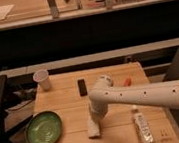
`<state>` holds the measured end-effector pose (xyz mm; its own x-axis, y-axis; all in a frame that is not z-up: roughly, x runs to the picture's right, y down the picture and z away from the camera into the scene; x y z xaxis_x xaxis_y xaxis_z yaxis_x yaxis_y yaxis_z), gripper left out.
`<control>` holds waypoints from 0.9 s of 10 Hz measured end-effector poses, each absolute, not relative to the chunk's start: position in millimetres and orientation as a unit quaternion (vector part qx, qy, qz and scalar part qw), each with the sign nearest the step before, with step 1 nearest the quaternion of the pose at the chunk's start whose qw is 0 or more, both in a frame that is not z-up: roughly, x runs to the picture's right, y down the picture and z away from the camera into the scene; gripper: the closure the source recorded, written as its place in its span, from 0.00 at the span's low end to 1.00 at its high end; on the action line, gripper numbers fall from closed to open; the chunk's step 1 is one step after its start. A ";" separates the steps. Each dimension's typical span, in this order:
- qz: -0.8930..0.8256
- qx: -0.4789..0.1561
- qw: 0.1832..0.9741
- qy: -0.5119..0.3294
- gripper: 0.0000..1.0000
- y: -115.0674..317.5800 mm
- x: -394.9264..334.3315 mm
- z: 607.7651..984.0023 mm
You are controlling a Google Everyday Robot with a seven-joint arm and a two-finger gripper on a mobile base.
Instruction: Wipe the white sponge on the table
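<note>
The white sponge (pixel 94 128) lies on the light wooden table (pixel 67 104), near the front edge and right of the green plate. My gripper (pixel 95 118) comes down from the white arm that reaches in from the right, and sits right on the sponge's upper end. The arm's wrist hides the fingertips where they meet the sponge.
A green plate (pixel 43 129) lies at the front left. A white paper cup (pixel 42 79) stands at the back left. A black bar (pixel 82 86) lies at the back middle, a small orange thing (pixel 127 81) behind the arm. A clear bottle (pixel 142 127) lies at the front right.
</note>
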<state>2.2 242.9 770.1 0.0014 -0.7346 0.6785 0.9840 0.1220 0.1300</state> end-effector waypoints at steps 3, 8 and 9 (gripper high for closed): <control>-0.634 -0.197 0.678 -0.315 1.00 241.4 5.2 771.0; -0.641 -0.197 0.672 -0.314 1.00 240.1 8.2 771.9; -0.643 -0.197 0.670 -0.314 1.00 239.9 8.9 771.9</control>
<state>8.9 239.9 771.9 -0.0238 -0.7383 0.6740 0.9856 0.0956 0.1396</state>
